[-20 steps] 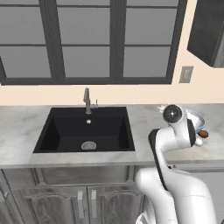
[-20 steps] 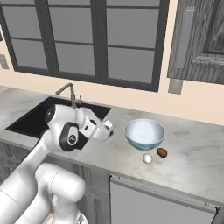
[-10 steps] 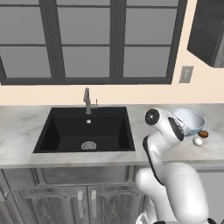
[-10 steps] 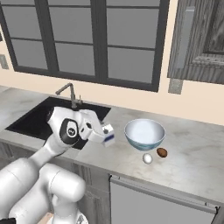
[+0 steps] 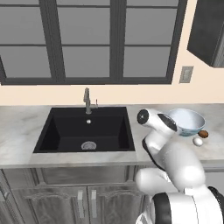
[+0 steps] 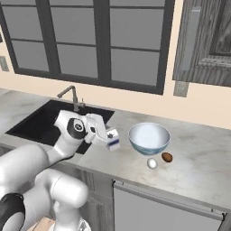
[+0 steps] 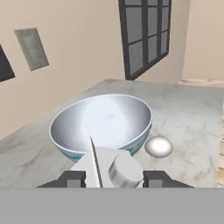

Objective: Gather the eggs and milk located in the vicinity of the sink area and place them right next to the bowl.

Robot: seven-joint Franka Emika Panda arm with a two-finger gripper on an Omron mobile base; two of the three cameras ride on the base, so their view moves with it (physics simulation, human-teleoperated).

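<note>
Milk is up in the air, clamped in the pincer, with the carton's gable top and round cap sitting between the two dark fingertips in the hand view. It hangs over the worktop between the sink and the bowl, near the bowl's left side and not yet set down.

Both eggs already lie on the worktop just in front of the bowl: the whitish one and the brown one close beside it.

My worry is the landing spot. If the arm carries on straight ahead, the carton could knock the bowl's rim or come down on the whitish egg, which would roll easily on that smooth stone. Released while tilted or from too high, a narrow carton like that may well topple. Setting it on the bare patch left of the bowl looks the safer choice.
</note>
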